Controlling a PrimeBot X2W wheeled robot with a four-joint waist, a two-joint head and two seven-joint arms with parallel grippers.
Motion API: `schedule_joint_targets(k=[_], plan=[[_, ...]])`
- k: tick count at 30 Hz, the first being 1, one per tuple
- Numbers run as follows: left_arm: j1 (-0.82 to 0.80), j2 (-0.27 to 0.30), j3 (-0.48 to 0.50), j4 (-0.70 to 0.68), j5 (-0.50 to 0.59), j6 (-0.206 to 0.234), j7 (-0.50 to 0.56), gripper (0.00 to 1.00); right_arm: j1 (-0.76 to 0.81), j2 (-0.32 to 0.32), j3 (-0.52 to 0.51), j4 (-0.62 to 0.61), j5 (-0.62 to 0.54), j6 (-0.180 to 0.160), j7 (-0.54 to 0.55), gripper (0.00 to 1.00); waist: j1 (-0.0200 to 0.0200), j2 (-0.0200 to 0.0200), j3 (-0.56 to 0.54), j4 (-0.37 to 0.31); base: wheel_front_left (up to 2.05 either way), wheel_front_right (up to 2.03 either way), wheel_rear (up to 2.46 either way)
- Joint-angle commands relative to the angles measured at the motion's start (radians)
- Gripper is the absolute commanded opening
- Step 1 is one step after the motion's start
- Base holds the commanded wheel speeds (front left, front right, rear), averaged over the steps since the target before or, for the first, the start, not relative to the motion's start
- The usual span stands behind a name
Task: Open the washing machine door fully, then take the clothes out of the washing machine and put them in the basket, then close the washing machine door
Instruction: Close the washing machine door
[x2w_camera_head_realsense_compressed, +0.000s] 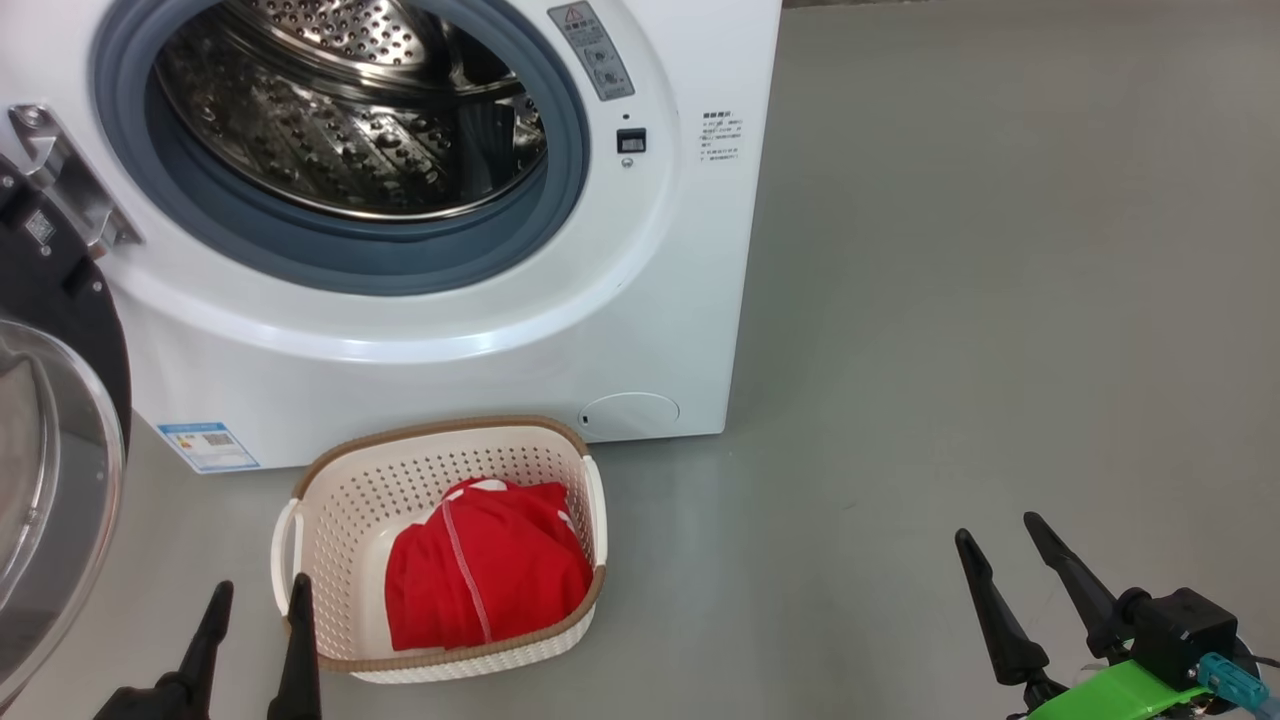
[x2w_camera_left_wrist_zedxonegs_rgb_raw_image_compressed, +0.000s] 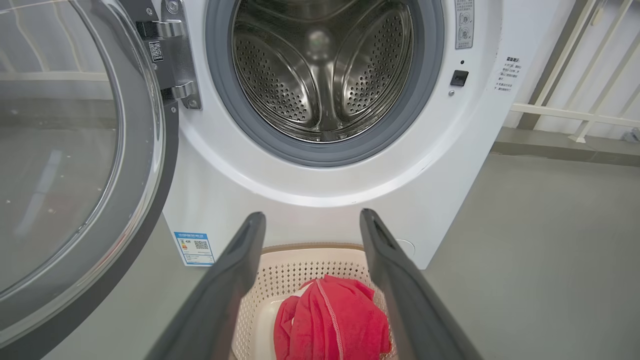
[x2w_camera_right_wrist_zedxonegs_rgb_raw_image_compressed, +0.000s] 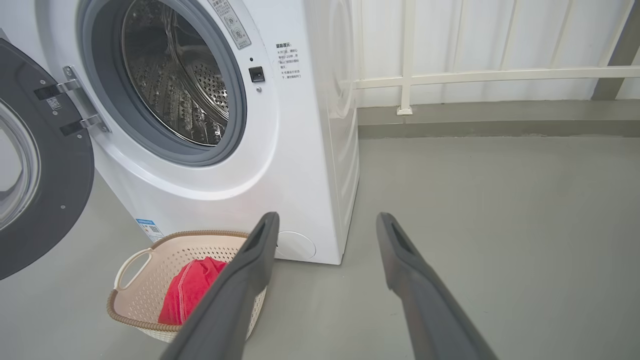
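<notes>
Washing machine: the big white front-loading box (x2w_camera_head_realsense_compressed: 450, 370) is standing on the grey floor (x2w_camera_head_realsense_compressed: 1000, 300), with its grey rubber ring (x2w_camera_head_realsense_compressed: 330, 255) framing a perforated steel drum (x2w_camera_head_realsense_compressed: 350, 110).
Door: the large round door (x2w_camera_head_realsense_compressed: 90, 330), with a glossy black rim and a bulging clear glass window, is hanging swung wide open on its metal hinge (x2w_camera_head_realsense_compressed: 60, 170), on the robot's left of the opening.
Basket: the small cream perforated plastic basket (x2w_camera_head_realsense_compressed: 440, 428), with a brown woven-look rim and white side handles, is sitting on the floor just in front of the machine, below the opening.
Clothes: the bright red fabric (x2w_camera_head_realsense_compressed: 480, 580) with a white stitched stripe is lying bunched inside the basket, towards its right half in the head view.
Left gripper (x2w_camera_head_realsense_compressed: 261, 582): it is hovering at the basket's near left corner with its long dark fingers pointing towards the machine. Its jaws are standing released, grasping nothing.
Right gripper (x2w_camera_head_realsense_compressed: 996, 525): it is hovering over the floor, well apart from the basket on the robot's right. Its jaws are standing released, with only floor showing between them.
</notes>
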Motion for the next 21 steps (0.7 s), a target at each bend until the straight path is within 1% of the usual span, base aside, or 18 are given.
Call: schedule_joint_targets(k=[1,12,21], plan=[[-0.023,0.020,0.028,-0.027,-0.002,-0.003,-0.010,1.00,0.000,-0.012,0.023,-0.026,0.006,0.002,-0.005,1.00,0.0000,0.0000,0.001,0.001,-0.06,0.06,0.00],[-0.030,0.015,0.030,-0.031,-0.001,-0.003,-0.010,1.00,-0.005,-0.011,0.024,-0.026,0.004,0.002,-0.005,1.00,0.0000,0.0000,0.006,0.012,-0.01,0.01,0.00],[-0.033,0.004,0.037,-0.032,-0.002,-0.003,-0.010,1.00,-0.024,-0.016,0.047,-0.027,0.004,0.002,-0.005,1.00,0.0000,0.0000,0.007,0.048,0.00,0.00,0.00]])
